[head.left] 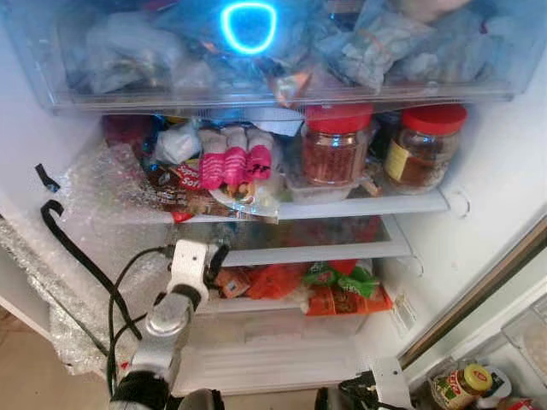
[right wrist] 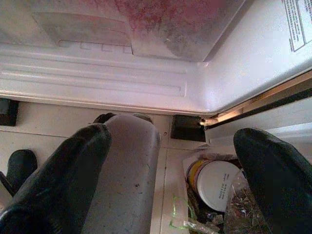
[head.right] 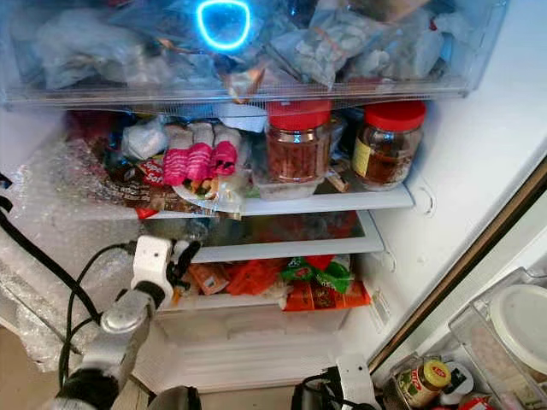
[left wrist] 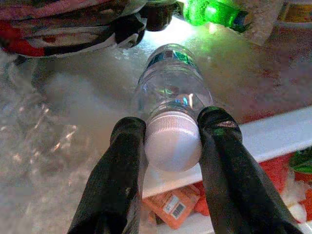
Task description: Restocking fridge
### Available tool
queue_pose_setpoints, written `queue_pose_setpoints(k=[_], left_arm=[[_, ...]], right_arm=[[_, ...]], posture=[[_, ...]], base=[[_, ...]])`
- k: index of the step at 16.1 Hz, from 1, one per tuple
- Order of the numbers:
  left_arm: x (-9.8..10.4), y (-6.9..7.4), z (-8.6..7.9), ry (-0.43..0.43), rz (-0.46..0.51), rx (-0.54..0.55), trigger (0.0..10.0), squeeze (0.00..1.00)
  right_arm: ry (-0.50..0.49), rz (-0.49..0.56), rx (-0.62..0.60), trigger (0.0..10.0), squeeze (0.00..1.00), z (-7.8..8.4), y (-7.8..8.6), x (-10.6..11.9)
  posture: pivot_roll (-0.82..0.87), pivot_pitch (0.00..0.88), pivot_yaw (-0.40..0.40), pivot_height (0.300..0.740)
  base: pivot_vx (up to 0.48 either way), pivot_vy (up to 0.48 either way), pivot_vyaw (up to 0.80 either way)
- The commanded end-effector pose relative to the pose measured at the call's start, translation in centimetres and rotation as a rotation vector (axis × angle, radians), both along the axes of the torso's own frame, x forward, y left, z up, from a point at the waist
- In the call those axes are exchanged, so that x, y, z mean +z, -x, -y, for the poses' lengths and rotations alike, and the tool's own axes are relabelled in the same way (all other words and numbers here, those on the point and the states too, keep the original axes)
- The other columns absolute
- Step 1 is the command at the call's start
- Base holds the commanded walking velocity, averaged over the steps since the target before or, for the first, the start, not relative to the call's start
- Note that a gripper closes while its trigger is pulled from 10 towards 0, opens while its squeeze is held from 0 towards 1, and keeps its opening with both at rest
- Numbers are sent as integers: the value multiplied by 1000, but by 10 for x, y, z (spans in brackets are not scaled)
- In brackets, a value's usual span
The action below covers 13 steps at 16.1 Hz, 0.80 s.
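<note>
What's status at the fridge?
Left gripper shut on water bottle cap, bottle lying on middle shelf. Right gripper open, idle low. Frost ahead of bottle.

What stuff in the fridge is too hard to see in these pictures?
- Bags in the top drawer: head views, blurred by the frosted front and a blue glare.
- Water bottle label: left wrist view, too small; the left gripper fingers flank its cap.
- Two red-lidded jars: labels too small to read.
- Packets on the lower shelf: partly hidden by the shelf edge.
- Right gripper: hangs open over the floor.
</note>
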<state>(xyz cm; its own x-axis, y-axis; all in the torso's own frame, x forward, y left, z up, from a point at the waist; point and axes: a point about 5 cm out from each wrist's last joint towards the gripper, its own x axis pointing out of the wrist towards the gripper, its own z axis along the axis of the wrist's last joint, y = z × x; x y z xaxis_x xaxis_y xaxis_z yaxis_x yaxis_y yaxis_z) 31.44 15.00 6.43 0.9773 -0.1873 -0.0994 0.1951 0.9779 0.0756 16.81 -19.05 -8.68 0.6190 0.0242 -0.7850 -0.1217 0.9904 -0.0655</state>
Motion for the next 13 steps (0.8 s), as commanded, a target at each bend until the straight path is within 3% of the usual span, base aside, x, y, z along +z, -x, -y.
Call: queue_pose_setpoints(k=[1,9,10,11,12,13], left_arm=[[-7,1,-3,-14,-40,20,10000,0],[8,-30,5,33,-34,116,10000,0],[10,-31,5,35,-31,122,10000,592],[10,-32,4,34,-30,124,10000,592],[10,-33,4,31,-29,126,10000,1000],[10,-33,4,29,-29,126,10000,1000]], right_arm=[[23,-68,-19,10000,0,6,17,-7],[27,-66,-18,10000,0,6,16,-7],[27,-66,-18,10000,0,6,16,-7],[27,-66,-18,10000,0,6,16,-7],[26,-66,-18,10000,0,6,16,-7],[26,-66,-19,10000,0,6,16,-7]], posture=[[-89,44,-19,635],[-94,37,-19,635],[-94,35,-18,635],[-94,35,-18,635],[-94,33,-17,635],[-94,32,-16,635]], base=[[0,0,0],[0,0,0],[0,0,0],[0,0,0],[0,0,0],[0,0,0]])
